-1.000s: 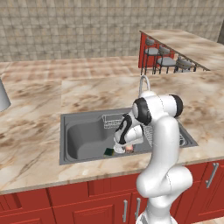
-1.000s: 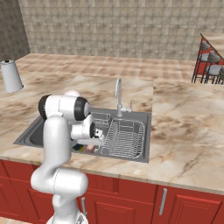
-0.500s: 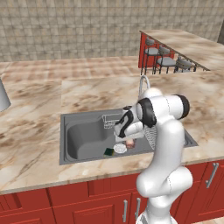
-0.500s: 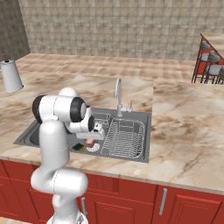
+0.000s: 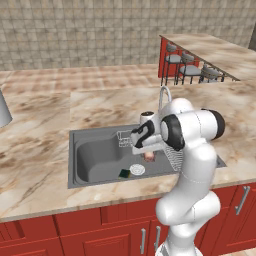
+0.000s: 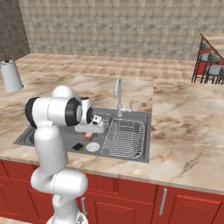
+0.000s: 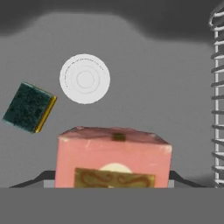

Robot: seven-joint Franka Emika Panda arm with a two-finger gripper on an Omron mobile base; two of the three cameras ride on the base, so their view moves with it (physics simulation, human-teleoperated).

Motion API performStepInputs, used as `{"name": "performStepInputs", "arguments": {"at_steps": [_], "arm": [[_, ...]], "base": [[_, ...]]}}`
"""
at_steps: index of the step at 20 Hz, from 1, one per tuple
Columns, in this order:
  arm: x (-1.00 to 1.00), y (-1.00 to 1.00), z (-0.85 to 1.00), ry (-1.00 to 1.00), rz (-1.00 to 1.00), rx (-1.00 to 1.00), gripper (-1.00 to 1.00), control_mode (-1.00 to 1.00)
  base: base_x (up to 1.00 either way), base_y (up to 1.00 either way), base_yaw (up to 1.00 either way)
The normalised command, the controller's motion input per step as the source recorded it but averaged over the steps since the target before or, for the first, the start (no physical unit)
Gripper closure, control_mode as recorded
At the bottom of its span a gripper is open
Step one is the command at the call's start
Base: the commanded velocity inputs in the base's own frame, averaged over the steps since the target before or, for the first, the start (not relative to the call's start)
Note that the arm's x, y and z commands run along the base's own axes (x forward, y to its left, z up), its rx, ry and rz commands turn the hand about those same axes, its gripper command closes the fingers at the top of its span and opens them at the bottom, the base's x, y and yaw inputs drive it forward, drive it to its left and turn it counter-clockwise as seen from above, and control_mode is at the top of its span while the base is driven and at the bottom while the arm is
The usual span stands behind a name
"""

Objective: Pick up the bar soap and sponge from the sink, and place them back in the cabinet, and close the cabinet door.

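1. Bar soap (image 7: 113,155): a pinkish block with a tan label on its near face, held between the fingers of the tool (image 5: 149,156), lifted clear above the floor of the sink (image 5: 90,160), near the basin's front edge and beside the wire rack (image 6: 124,138). It is likely stiff, light and slick-skinned, and the flat opposite sides already pinched are the sound place to hold it.
2. Tool: pinching the bar soap, one dark finger at each side of the block; the grip looks centred.
3. Sponge (image 7: 29,107): a square pad lying flat on the sink floor, dark green face up, yellow edge showing, just beside the round white drain (image 7: 85,78) and apart from it. It is probably soft, very light and compressible. Judged best taken across two opposite edges, with a firm squeeze.
4. Sink: a grey steel basin set in the marble bench (image 5: 40,150), with a chrome tap (image 6: 118,94) at its back edge.
5. Risk: the soap may slide in the grip if tilted sharply.
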Motion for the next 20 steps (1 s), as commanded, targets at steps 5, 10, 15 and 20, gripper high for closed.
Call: {"name": "performStepInputs", "arguments": {"at_steps": [5,10,15,20], "arm": [[0.0,0.0,0.51,0.05,0.0,0.0,1.0,-1.0],[0.0,0.0,0.5,0.04,0.0,0.0,1.0,-1.0],[-0.02,0.0,0.52,0.02,0.0,0.0,1.0,-1.0],[-0.11,0.0,0.48,0.0,0.01,0.0,1.0,-1.0]], "base": [[0.0,0.0,0.0],[0.0,0.0,0.0],[0.0,0.0,0.0],[0.0,0.0,0.0]]}}
